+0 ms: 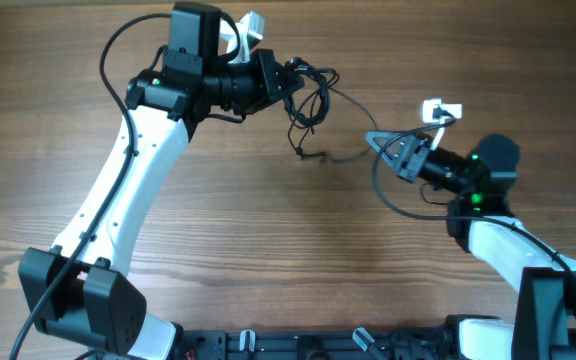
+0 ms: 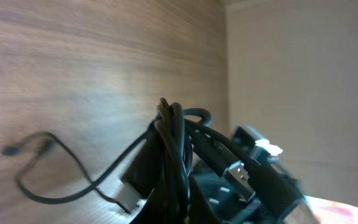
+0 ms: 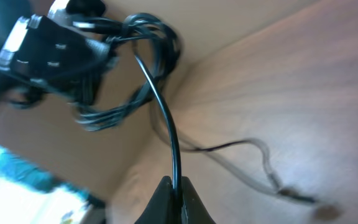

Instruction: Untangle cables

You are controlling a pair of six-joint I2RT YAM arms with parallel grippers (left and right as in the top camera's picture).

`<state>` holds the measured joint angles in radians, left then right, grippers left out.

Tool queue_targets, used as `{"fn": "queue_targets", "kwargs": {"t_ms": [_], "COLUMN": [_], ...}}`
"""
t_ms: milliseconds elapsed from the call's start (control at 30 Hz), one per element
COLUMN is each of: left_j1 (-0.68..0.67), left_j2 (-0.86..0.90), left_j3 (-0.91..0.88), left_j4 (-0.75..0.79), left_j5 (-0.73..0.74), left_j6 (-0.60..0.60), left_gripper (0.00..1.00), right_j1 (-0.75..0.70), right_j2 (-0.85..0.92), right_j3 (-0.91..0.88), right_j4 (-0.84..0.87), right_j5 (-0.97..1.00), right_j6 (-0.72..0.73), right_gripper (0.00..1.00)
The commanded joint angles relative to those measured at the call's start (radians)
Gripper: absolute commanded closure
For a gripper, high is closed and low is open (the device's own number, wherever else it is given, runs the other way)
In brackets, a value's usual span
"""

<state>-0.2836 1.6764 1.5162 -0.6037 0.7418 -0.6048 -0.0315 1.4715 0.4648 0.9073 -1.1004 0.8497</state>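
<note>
The cables point(image 1: 311, 92) are a small knotted bundle of thin black cords, held above the far middle of the table. My left gripper point(image 1: 286, 82) is shut on the bundle; in the left wrist view the bundle point(image 2: 173, 143) rises from between the jaws point(image 2: 191, 190), with a silver USB plug point(image 2: 241, 178) beside it. My right gripper point(image 1: 372, 137) is shut on one strand point(image 1: 348, 103) that runs in a slack curve from the bundle. In the right wrist view the jaws point(image 3: 176, 190) pinch this strand point(image 3: 166, 124). A loose end point(image 1: 320, 156) hangs down above the table.
The wooden table point(image 1: 268, 250) lies under both arms. The left arm point(image 1: 128, 190) crosses the left half; the right arm point(image 1: 488, 210) stands at the right. The loose cord's tip point(image 3: 300, 199) hangs above the wood, also in the left wrist view point(image 2: 8, 150).
</note>
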Motion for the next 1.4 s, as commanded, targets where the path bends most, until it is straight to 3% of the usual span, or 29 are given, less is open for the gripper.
{"fn": "queue_targets", "kwargs": {"t_ms": [0, 200, 367, 633, 800, 1133, 1367], "left_j1": [-0.007, -0.143, -0.251, -0.289, -0.289, -0.289, -0.295], "left_j2": [0.001, 0.002, 0.002, 0.002, 0.002, 0.002, 0.009], "left_j3": [0.006, 0.006, 0.006, 0.006, 0.006, 0.006, 0.006], "left_j4": [0.001, 0.000, 0.000, 0.003, 0.004, 0.063, 0.053], "left_j5": [-0.116, -0.194, -0.220, -0.220, -0.220, -0.220, -0.239], "left_j6": [0.131, 0.187, 0.186, 0.126, 0.126, 0.046, 0.047], "left_gripper": [0.96, 0.96, 0.96, 0.96, 0.96, 0.96, 0.96], "right_j1": [-0.068, -0.063, -0.026, 0.014, 0.014, 0.127, 0.127], "right_j2": [0.010, 0.010, 0.010, 0.010, 0.010, 0.011, 0.011], "right_j3": [0.005, 0.005, 0.005, 0.005, 0.005, 0.005, 0.008], "right_j4": [0.052, 0.380, 0.416, 0.416, 0.416, 0.337, 0.454], "right_j5": [-0.198, 0.023, 0.243, 0.343, 0.397, 0.444, 0.588], "right_j6": [0.305, 0.626, 0.539, 0.486, 0.605, 0.536, 0.595], "right_gripper": [0.96, 0.96, 0.96, 0.95, 0.96, 0.96, 0.96]}}
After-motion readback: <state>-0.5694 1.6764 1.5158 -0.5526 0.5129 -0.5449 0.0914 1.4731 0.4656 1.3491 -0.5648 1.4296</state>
